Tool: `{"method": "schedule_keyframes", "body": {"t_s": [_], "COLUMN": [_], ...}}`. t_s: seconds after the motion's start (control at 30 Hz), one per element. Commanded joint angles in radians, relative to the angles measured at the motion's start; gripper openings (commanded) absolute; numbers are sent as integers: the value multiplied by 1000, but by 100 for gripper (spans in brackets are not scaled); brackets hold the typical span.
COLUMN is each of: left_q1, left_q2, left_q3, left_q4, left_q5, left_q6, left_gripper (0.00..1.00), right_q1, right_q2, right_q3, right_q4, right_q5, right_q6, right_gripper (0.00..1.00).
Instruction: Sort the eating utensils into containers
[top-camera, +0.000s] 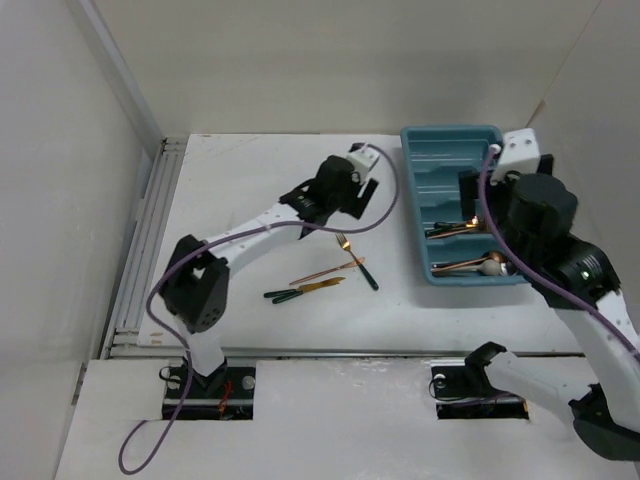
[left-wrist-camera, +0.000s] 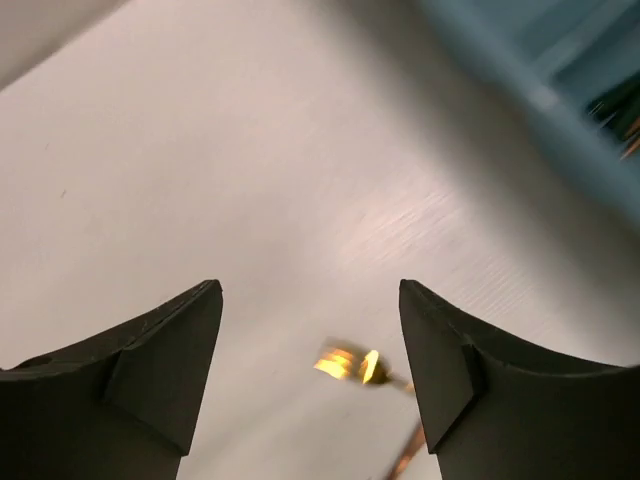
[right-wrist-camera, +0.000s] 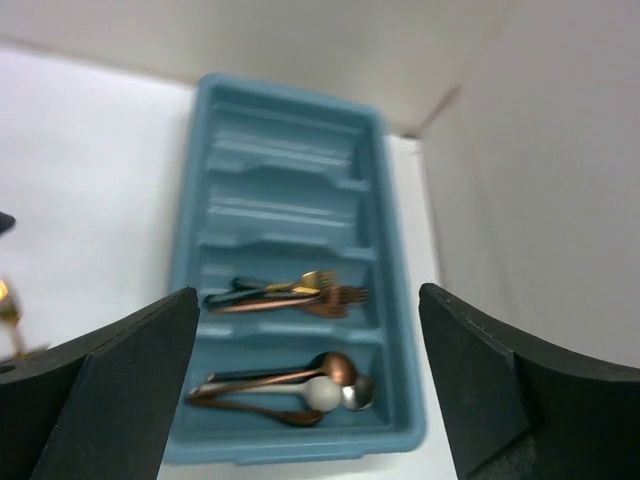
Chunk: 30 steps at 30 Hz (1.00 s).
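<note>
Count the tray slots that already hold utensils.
2. The nearest slot holds spoons, the next slot holds forks; the two farther slots are empty. The right wrist view shows all four.

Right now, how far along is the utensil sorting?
Partly done. Forks lie in one slot of the tray and spoons in the slot nearest the arms; the two far slots are empty. Nothing is in hand: the right hand is open above the tray, and the left hand is open over a gold fork. Left on the table: that fork, a copper piece and two dark-handled pieces.
</note>
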<state>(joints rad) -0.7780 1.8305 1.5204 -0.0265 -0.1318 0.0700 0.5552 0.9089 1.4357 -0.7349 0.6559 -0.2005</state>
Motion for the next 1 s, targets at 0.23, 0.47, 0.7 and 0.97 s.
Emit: {"method": "schedule_keyframes", "body": {"t_s": [0.23,0.47,0.7,0.97], "left_q1": [277,423,490,456], "left_q2": [-385,-554,-586,-666], "left_q3": [-511,-673,-686,-680], "left_q4": [-77,-124,-133,-128], "left_q5": [29,-31,-20,-20], "left_q6": [-51,-118,-108,-90], "left_gripper": [64,64,64,64], "right_q1": [47,196,259,236], "right_q2": [324,511,741,901], "right_q3": [-167,-297,-259,-232], "right_q4": [-40,83,178,187], "right_q5": [-581,-590,-540,-475], "right_q6": [113,207,271,306], "right_gripper": [95,87,80,69]}}
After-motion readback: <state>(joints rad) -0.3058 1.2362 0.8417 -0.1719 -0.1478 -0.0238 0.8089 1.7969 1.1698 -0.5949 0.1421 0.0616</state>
